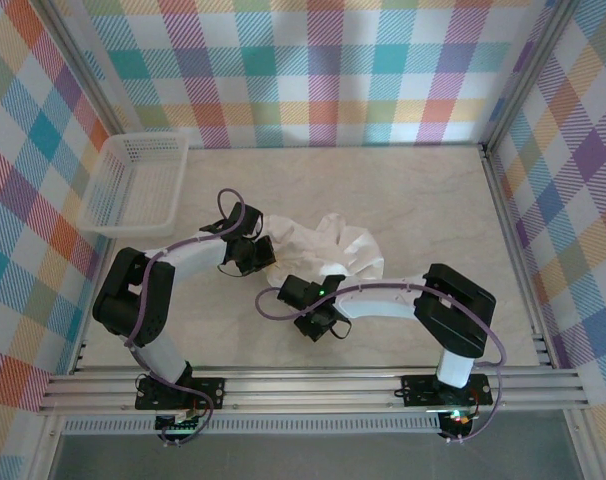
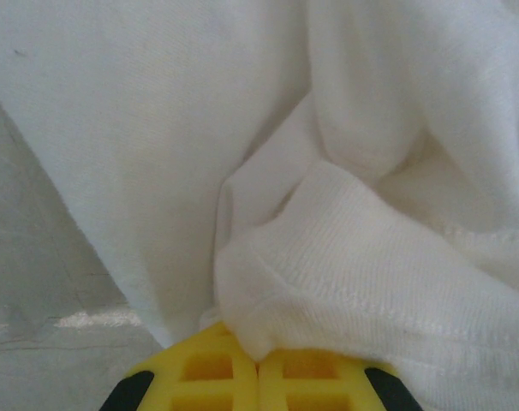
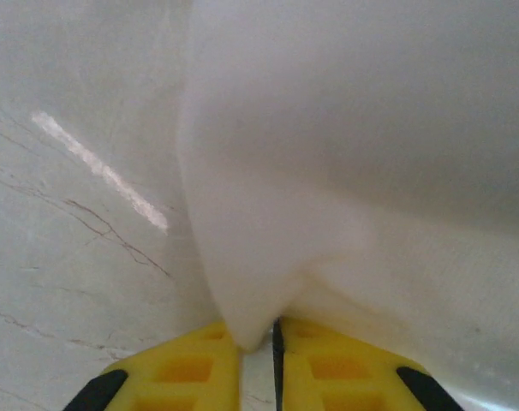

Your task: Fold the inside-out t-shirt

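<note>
Roughly L to R, as seen standing by the rig:

1. Basket (image 1: pixel 138 185), white mesh, qty 1. Far-left corner of the table (image 1: pixel 433 200), well apart from the cloth.
2. Left arm (image 1: pixel 183 258), qty 1. Curls in toward table centre. Left gripper (image 2: pixel 258 364): 2 yellow fingers (image 2: pixel 208 368) pressed together, a hemmed fold of the shirt nipped at the tips.
3. Inside-out t-shirt (image 1: pixel 328 245), white, qty 1. Crumpled in a heap approx mid-table, between the 2 wrists, not laid flat. Print and label can't be made out.
4. Right arm (image 1: pixel 383 298), qty 1. Reaches left along the near side of the heap. Right gripper (image 3: pixel 259 338): 2 yellow fingers (image 3: pixel 187 368) nearly closed, a thin slit between, closing on a tip of shirt cloth; bare tabletop to its left.
</note>
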